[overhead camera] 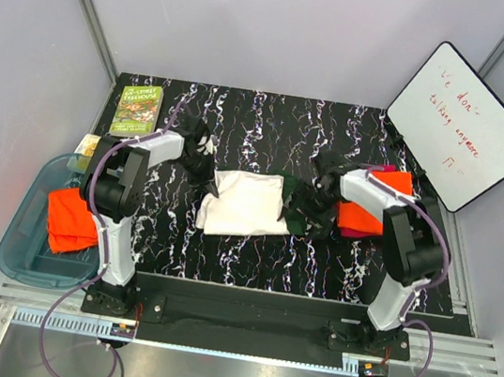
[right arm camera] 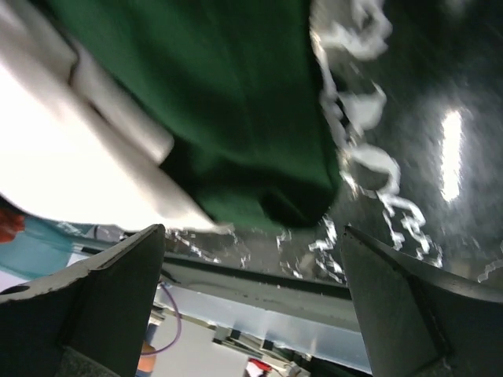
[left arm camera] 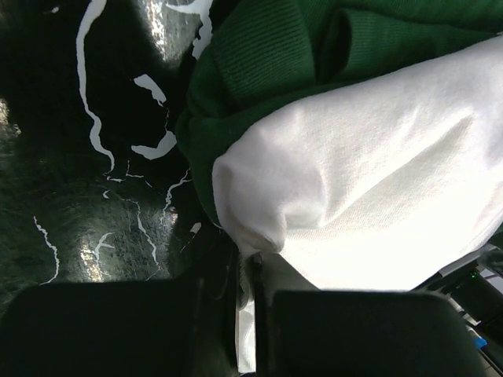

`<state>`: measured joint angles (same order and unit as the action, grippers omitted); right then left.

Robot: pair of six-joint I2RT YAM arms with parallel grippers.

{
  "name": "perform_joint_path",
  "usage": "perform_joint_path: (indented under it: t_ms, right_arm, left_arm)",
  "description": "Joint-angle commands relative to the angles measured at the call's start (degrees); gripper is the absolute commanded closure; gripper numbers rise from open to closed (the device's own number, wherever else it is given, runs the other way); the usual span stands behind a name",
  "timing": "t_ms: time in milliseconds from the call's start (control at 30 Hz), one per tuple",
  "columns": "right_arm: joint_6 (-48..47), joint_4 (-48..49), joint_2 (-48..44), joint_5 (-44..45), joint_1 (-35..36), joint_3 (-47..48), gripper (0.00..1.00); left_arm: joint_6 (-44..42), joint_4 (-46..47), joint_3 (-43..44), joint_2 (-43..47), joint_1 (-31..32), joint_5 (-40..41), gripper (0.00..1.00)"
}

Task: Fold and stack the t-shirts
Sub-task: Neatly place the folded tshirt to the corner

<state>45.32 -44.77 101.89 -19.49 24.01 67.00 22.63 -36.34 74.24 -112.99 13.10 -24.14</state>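
**Left end effector pinches the cream tee; right end effector spread wide**

The cream t-shirt (overhead camera: 245, 205) lies partly folded at the middle of the black marbled tabletop (overhead camera: 271, 125). Its dark green sleeve (overhead camera: 302, 205) is bunched at its right edge. The left end effector (overhead camera: 201, 164) sits at the shirt's upper left corner, clenched on it. In the left wrist view a strip of cream cloth runs through the narrow slit between its fingers (left arm camera: 102, 330). The right end effector (overhead camera: 321, 191) is at the sleeve side, released, its fingers (right arm camera: 102, 298) wide apart and gripping nothing.

One orange t-shirt (overhead camera: 72, 219) lies in a blue bin (overhead camera: 19, 234) well left of the cream shirt. Another orange t-shirt (overhead camera: 371, 216) lies near its right side, partly under the right arm. A green book (overhead camera: 137, 110) lies behind and left of the cream shirt, and a whiteboard (overhead camera: 461, 125) leans behind and right of it.
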Motion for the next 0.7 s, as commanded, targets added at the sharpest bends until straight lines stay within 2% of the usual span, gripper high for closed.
perform_joint_path:
  t_ms: [0,433,500,533,633,667]
  right_arm:
    - [-2.87,2.59,5.94,0.59,1.13,6.03,0.00]
    - [-5.15,3.29,16.23,0.94,1.56,12.79,0.00]
    - [-5.68,3.38,18.33,0.68,1.92,13.94,0.03]
    - [-5.94,3.46,19.04,0.15,2.35,15.51,0.05]
    - [-7.00,3.29,22.47,-1.69,3.41,19.29,0.20]
    - [-7.26,3.29,23.18,-2.22,3.93,20.00,0.33]
  left_arm:
    - [-2.24,0.39,0.47,-1.00,0.08,4.45,1.00]
    - [-2.59,-0.58,2.40,-2.59,0.08,3.58,1.00]
    - [-2.59,-0.66,2.67,-2.67,0.08,3.49,1.00]
    - [-2.77,-0.84,2.93,-2.76,0.08,3.40,1.00]
    - [-3.03,-1.28,3.54,-2.85,0.08,3.31,1.00]
    - [-3.12,-1.37,3.72,-2.85,0.08,3.22,1.00]
